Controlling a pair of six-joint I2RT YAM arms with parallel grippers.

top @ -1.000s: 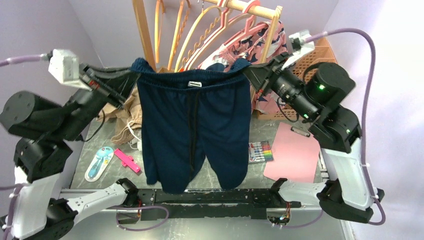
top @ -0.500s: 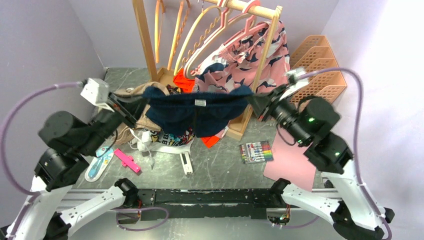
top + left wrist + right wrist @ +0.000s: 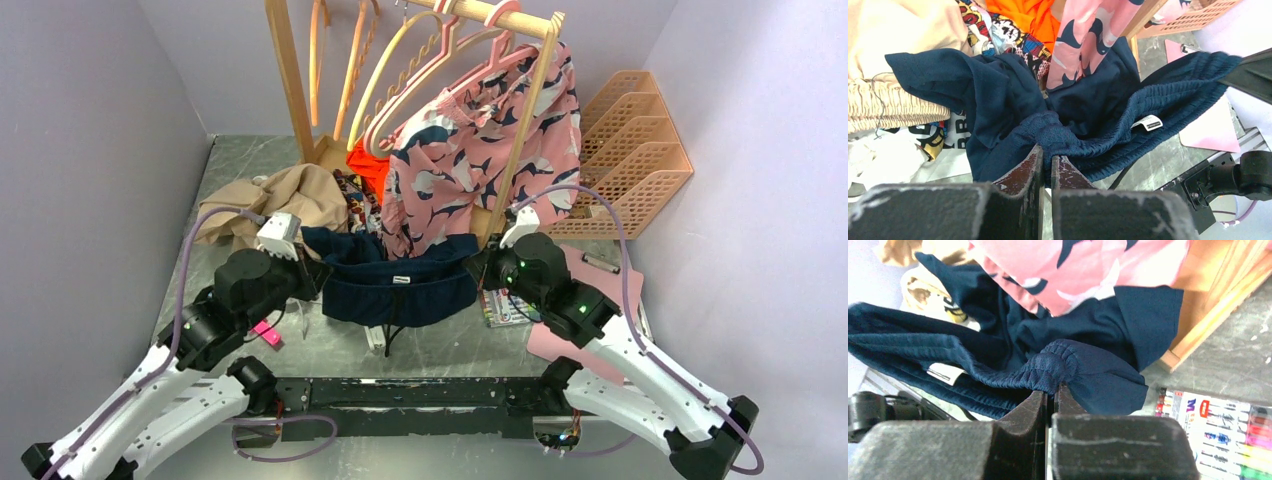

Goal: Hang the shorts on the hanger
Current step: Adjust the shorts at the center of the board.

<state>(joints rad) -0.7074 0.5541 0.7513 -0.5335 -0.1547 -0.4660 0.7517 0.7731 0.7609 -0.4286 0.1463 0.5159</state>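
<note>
The navy shorts (image 3: 400,295) hang bunched above the table in front of the clothes rack, waistband stretched between my two grippers. My left gripper (image 3: 318,272) is shut on the waistband's left end (image 3: 1058,135), its fingertips (image 3: 1046,152) pinching the ribbed elastic. My right gripper (image 3: 472,265) is shut on the right end (image 3: 1058,360), with its tips (image 3: 1050,389) closed on the fabric. A white label (image 3: 1148,123) shows inside the waistband. A pale strip (image 3: 374,338) sticks out from under the shorts' near edge; it is a small white tool lying on the table.
A wooden rack (image 3: 285,80) at the back carries pink and yellow hangers and pink printed shorts (image 3: 480,150). A tan garment (image 3: 290,195) and printed clothes lie behind the left gripper. Marker pack (image 3: 1228,425), pink sheet (image 3: 548,340) and orange trays (image 3: 630,140) are on the right.
Both arms have come down from holding the shorts spread high in the air. The shorts now hang crumpled lower above the table, still gripped at both waistband ends.
</note>
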